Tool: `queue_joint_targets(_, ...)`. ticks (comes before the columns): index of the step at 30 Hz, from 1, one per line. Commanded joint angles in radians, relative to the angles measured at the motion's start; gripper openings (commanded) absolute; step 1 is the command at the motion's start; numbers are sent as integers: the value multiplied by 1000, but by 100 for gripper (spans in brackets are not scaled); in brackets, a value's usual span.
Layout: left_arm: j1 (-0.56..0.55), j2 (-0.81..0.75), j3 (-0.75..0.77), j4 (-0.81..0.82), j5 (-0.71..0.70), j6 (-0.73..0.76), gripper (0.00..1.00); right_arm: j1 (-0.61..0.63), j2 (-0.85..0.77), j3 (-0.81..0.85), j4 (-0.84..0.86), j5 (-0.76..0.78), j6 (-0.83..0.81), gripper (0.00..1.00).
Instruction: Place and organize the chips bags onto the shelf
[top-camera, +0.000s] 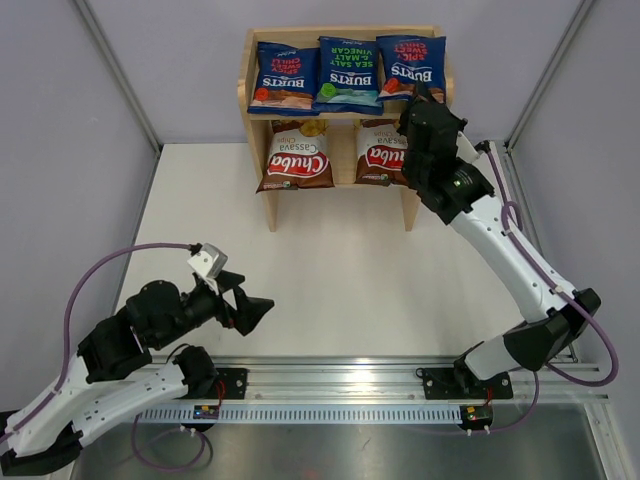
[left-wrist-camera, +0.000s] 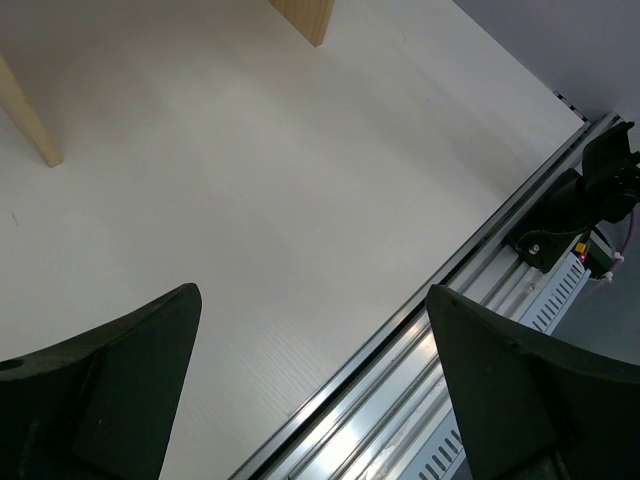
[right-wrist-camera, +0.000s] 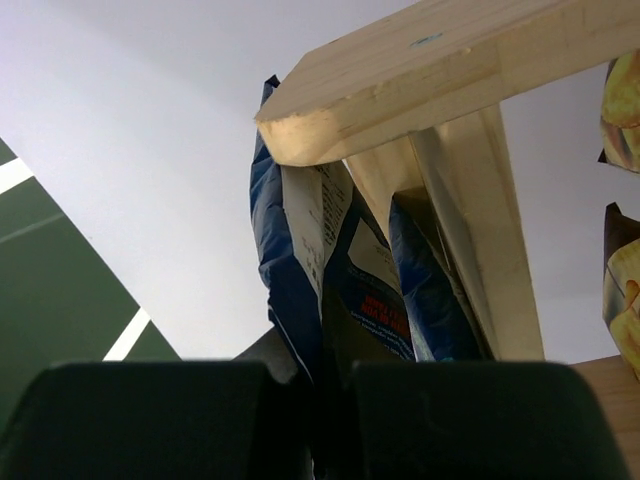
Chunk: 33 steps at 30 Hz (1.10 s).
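Note:
The wooden shelf (top-camera: 258, 120) stands at the far edge of the table. Three blue Burts bags lie on its top tier: left (top-camera: 285, 75), middle (top-camera: 349, 72), right (top-camera: 410, 62). Two brown-and-white Chuba bags (top-camera: 296, 160) (top-camera: 380, 155) lean on the lower tier. My right gripper (top-camera: 420, 95) is at the right Burts bag's near edge. In the right wrist view the gripper (right-wrist-camera: 325, 380) is shut on that bag (right-wrist-camera: 375, 290), beside the shelf's rim (right-wrist-camera: 430, 80). My left gripper (top-camera: 262, 312) is open and empty, well above the table near the front left.
The left wrist view shows my open gripper (left-wrist-camera: 312, 295) over bare white table, the metal rail (left-wrist-camera: 400, 380) at the front edge, and the shelf's feet (left-wrist-camera: 305, 18). Grey walls close in the table at the back and sides.

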Motion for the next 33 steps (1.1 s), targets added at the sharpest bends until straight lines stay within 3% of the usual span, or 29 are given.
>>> queue_joint_targets(1,-1,-21,-2,44,16,6,99,-2,31,50,-50,76,36,0)
queue_joint_targets(12,-1,-28,-3,44,14,4,99,-7,94,112,-67,39,48,1)
queue_joint_targets(14,-1,-33,-3,43,17,4,99,-7,95,115,-70,43,44,13)
queue_joint_targets(17,-1,-38,-5,46,25,6,99,-7,82,118,-82,55,22,19)
queue_joint_targets(19,-1,-38,-3,46,23,6,99,-7,77,136,-102,68,-21,30)
queue_joint_targets(23,-1,-41,-2,46,25,6,99,-7,89,230,-292,63,-55,45)
queue_joint_targets(25,-1,-48,-3,46,25,6,99,-13,82,231,-309,42,-61,55)
queue_joint_targets(33,-1,-62,-6,52,29,6,99,-53,66,242,-380,-50,-119,75)
